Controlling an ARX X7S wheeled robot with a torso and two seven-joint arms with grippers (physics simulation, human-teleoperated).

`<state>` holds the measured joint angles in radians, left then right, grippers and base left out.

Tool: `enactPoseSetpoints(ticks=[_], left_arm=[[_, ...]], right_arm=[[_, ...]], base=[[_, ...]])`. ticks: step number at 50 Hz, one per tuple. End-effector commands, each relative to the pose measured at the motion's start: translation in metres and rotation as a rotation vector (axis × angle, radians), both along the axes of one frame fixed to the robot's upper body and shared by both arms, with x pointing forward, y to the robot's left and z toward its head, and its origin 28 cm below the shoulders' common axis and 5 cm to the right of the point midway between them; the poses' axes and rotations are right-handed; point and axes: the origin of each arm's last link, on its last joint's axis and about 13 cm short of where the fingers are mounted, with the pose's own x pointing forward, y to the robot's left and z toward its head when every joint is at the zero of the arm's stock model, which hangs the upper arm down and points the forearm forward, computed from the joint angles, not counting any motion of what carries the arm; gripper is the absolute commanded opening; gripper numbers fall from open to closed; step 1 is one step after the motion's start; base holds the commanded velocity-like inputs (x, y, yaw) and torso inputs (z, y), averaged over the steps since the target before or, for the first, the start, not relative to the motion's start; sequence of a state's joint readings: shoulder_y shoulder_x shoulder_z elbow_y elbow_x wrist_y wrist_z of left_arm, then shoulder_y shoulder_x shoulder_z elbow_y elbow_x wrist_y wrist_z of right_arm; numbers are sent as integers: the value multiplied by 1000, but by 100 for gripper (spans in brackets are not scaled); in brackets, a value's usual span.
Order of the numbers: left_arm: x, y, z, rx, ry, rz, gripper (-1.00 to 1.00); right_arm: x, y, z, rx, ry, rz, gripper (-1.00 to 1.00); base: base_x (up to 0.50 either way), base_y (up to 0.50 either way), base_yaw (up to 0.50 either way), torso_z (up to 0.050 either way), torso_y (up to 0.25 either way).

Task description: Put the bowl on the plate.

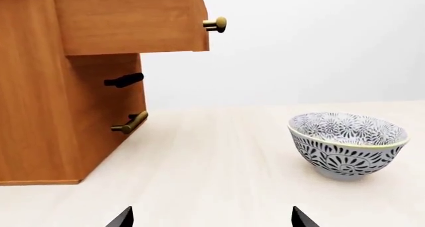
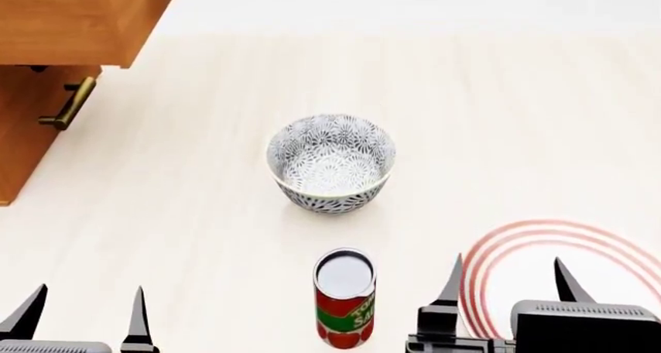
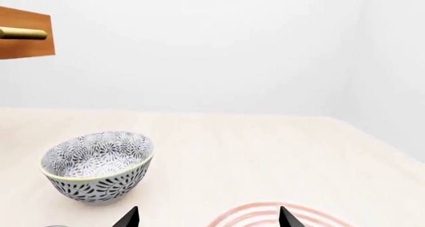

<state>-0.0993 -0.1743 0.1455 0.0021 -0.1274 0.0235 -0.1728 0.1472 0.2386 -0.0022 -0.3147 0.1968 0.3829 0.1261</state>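
Pale wood grain runs across the desk, with a plain white wall behind it. At the far left stands a wooden cabinet with brass handles, one drawer pulled out above the desk. Near the bottom left of the head view, the left pincer hovers low with its two dark fingertips apart and nothing between them. Toward the middle sits the bowl, upright and empty, resting on the bare desk well apart from both pincers. Just in front of it, closer to the robot, stands a red tomato-sauce can, upright. Right of the can, the right pincer hangs above the near edge of the plate, its fingertips also spread and holding nothing. The plate lies flat at the right, well clear of the bowl. Judging from this, the task is at its opening step: the bowl has not yet been grasped. The next move seems to call for a reach forward to the bowl, passing the can without knocking it, then closing on the rim.
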Motion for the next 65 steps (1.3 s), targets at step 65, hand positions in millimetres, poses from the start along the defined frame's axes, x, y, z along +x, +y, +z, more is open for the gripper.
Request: enactPoseSetpoints(ticks=[65], left_arm=[[3, 1, 0, 5, 2, 6, 100]], right_arm=[[2, -3, 7, 7, -2, 49, 100]], base=[[71, 0, 0, 0, 0]])
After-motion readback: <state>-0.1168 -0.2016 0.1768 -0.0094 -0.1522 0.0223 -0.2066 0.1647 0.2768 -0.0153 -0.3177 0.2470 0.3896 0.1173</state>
